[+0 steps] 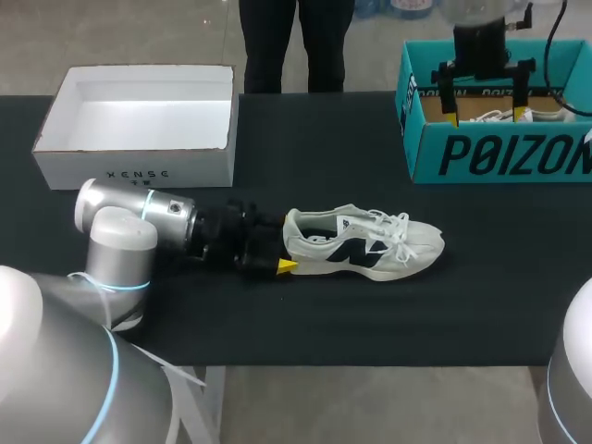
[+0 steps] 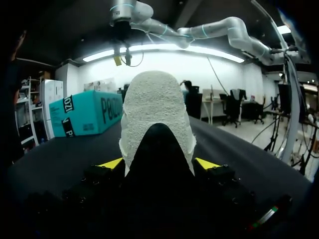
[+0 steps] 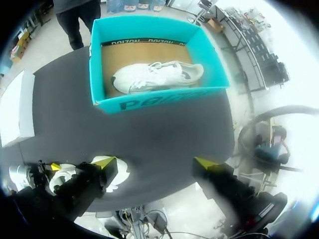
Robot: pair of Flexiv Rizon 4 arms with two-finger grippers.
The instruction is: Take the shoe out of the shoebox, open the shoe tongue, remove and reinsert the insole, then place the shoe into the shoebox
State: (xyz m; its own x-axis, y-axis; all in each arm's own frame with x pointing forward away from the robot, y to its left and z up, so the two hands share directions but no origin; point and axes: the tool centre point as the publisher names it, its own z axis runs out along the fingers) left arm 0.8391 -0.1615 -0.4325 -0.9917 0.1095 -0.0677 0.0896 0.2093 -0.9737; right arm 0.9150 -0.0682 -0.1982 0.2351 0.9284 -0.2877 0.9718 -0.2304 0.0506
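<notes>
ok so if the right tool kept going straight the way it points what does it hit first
The right tool would likely meet the black table just short of the teal shoebox, though depth is unclear.

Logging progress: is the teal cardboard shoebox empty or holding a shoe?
Not empty: the right wrist view shows a white sneaker lying inside the teal cardboard shoebox. A second white sneaker lies on the black table.

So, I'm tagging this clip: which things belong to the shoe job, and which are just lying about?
Job: shoe, held at the heel by left gripper; teal shoebox; right gripper above it.
Lying about: white box; second shoe inside the teal shoebox.
</notes>
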